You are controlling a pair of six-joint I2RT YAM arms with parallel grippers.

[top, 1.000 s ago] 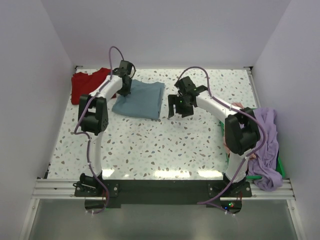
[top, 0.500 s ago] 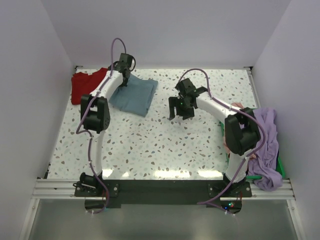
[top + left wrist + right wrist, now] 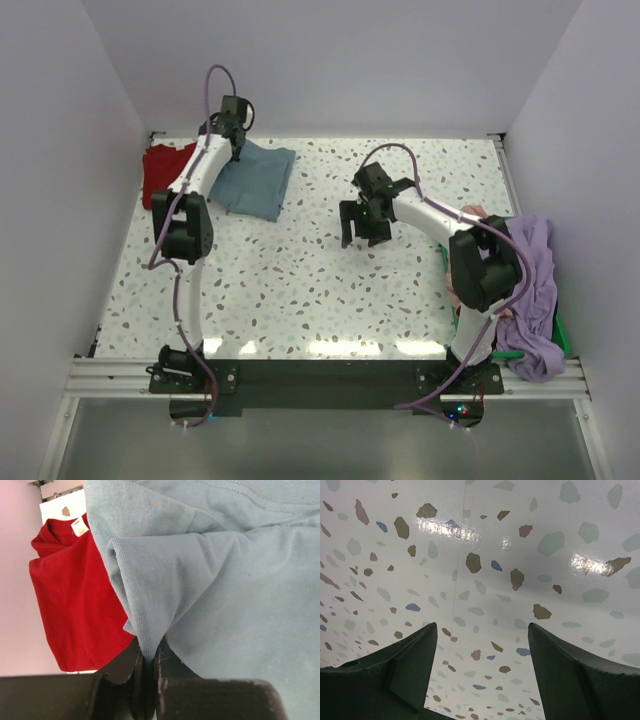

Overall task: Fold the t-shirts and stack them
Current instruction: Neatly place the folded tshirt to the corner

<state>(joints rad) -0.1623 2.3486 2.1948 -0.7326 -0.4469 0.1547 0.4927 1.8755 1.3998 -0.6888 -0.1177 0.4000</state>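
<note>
Pinching a folded edge of the slate-blue t-shirt (image 3: 255,180) with my left jaws, which are pressed tight together on the cloth. The shirt's folded into a rough rectangle, a bit creased, at the far left of the tabletop (image 3: 300,285), just beside the red t-shirt (image 3: 160,175). My right jaws are spread wide over bare speckled tabletop near the middle, holding nothing. The lavender t-shirt (image 3: 530,285) is heaped at the right edge.

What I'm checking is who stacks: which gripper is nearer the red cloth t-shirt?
Left. The left gripper, pinching the slate-blue cloth t-shirt, sits beside the red t-shirt; the right gripper stands open mid-table.
</note>
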